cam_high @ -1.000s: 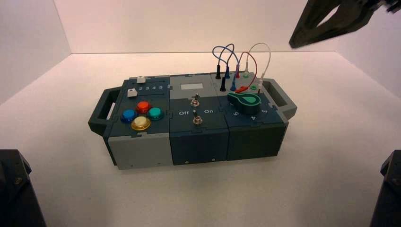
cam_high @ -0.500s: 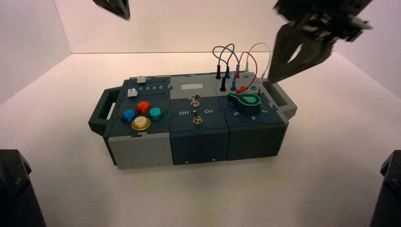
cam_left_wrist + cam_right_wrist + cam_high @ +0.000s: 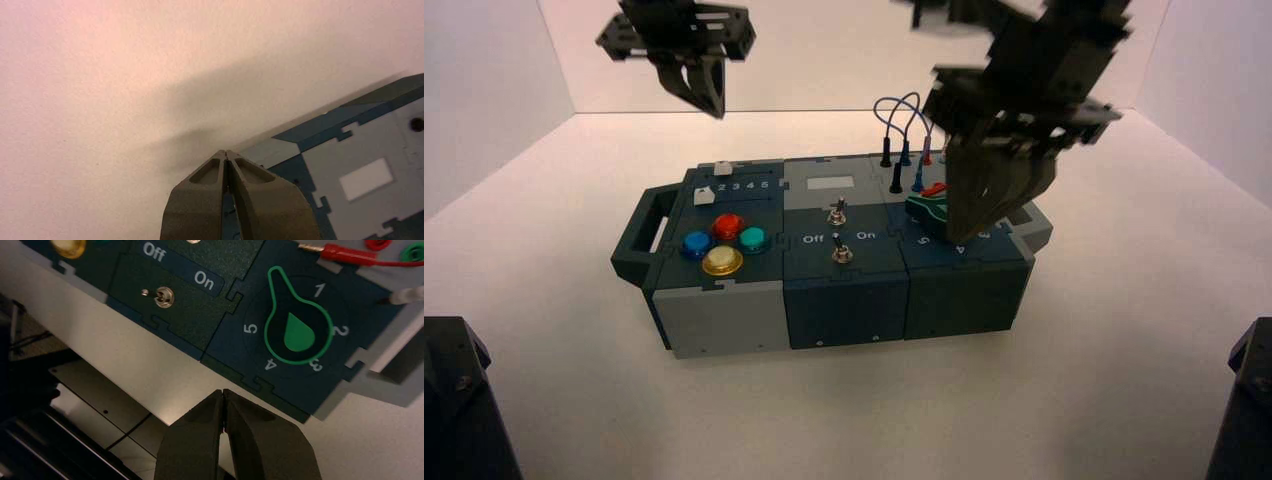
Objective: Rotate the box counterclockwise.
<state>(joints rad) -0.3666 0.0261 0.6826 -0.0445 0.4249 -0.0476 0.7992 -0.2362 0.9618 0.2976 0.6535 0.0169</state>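
Note:
The box (image 3: 824,290) lies lengthwise on the white table, with four coloured buttons (image 3: 722,243) at its left end, toggle switches in the middle, and a green knob and looped wires (image 3: 902,115) at its right end. My right gripper (image 3: 969,238) is shut and empty. It hangs over the box's right end and hides most of the knob. In the right wrist view the shut right gripper (image 3: 222,391) points at the table just off the box's edge, near the green knob (image 3: 298,331). My left gripper (image 3: 709,103) is shut and empty, high behind the box's left end. In the left wrist view the left gripper (image 3: 226,152) shows near a corner of the box (image 3: 320,165).
White walls (image 3: 484,80) close in the table at the back and sides. Dark arm bases stand at the front left (image 3: 459,400) and front right (image 3: 1246,400) corners. A toggle switch (image 3: 162,296) sits between the lettering Off and On.
My right gripper has swung down and left from the upper right to over the box's right end. My left gripper has come down into view at the back left. The box has not moved.

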